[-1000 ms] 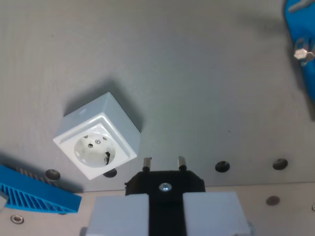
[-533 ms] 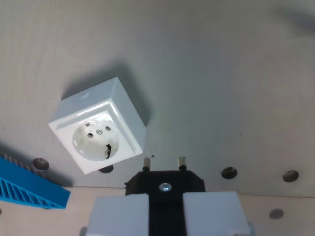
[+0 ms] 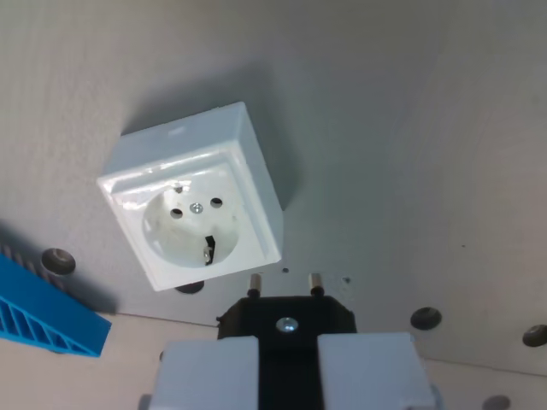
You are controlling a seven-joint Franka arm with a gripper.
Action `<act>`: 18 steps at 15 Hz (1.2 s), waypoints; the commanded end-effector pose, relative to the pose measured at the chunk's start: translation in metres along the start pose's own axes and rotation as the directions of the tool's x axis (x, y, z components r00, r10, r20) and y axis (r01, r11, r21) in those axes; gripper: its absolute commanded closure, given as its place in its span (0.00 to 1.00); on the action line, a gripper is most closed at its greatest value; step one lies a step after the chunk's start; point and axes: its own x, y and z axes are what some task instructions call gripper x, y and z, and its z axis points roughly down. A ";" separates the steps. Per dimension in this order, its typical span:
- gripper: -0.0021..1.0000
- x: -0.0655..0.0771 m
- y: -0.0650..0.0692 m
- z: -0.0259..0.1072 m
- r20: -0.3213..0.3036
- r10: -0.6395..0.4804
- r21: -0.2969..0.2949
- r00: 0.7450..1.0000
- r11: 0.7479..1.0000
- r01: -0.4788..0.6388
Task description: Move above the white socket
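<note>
The white socket (image 3: 192, 198) is a square box with a round recessed face and two pin holes, sitting on the grey surface in the upper left of the wrist view. My gripper (image 3: 288, 359) is at the bottom centre, its two pale fingers (image 3: 209, 371) shut on a black plug (image 3: 288, 320). The plug's two metal pins point up in the picture, just below and to the right of the socket's lower right corner.
A blue ribbed plastic part (image 3: 43, 312) lies at the wrist view's left edge. Several round holes (image 3: 425, 319) dot the grey plate along a seam with a paler board (image 3: 479, 384) at the bottom.
The camera has moved closer and leftward: the socket now looks larger, sits higher and nearer centre, and has turned in the picture. The blue object at the top right has left the view.
</note>
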 end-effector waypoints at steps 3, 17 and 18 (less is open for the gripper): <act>1.00 -0.006 -0.012 0.021 -0.089 -0.207 -0.061 0.974 0.977 0.202; 1.00 -0.019 -0.034 0.051 -0.095 -0.227 -0.078 0.969 0.972 0.220; 1.00 -0.019 -0.034 0.051 -0.094 -0.225 -0.077 0.970 0.973 0.218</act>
